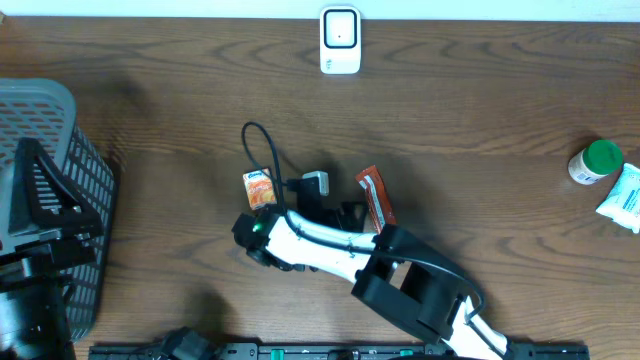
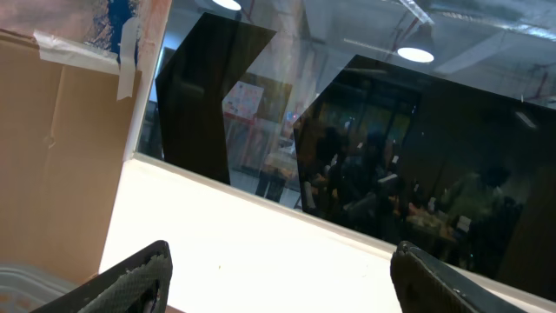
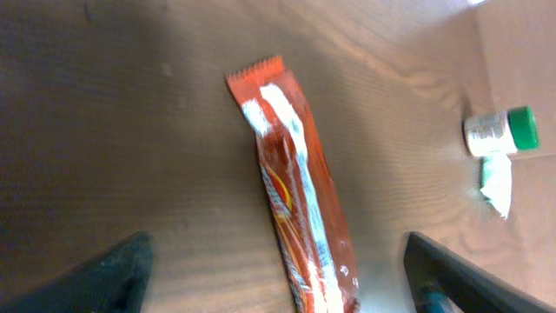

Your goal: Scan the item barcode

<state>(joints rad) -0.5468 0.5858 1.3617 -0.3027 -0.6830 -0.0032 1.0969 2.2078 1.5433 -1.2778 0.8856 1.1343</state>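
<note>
With the jaws of the right gripper [image 3: 278, 274] spread open above it, the red packet [image 3: 300, 204] was judged best clasped squarely across its middle.

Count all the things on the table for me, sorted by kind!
Packets: 3 (red packet, orange packet, white packet)
Bottles: 1 (green-capped bottle)
Baskets: 1 (grey basket)
Devices: 1 (white device)
Total: 6

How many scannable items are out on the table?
4: a small orange packet and a red wrapper near the middle, a green-capped bottle and a white pouch at the overhead view's right edge. The arm may hide more.
</note>
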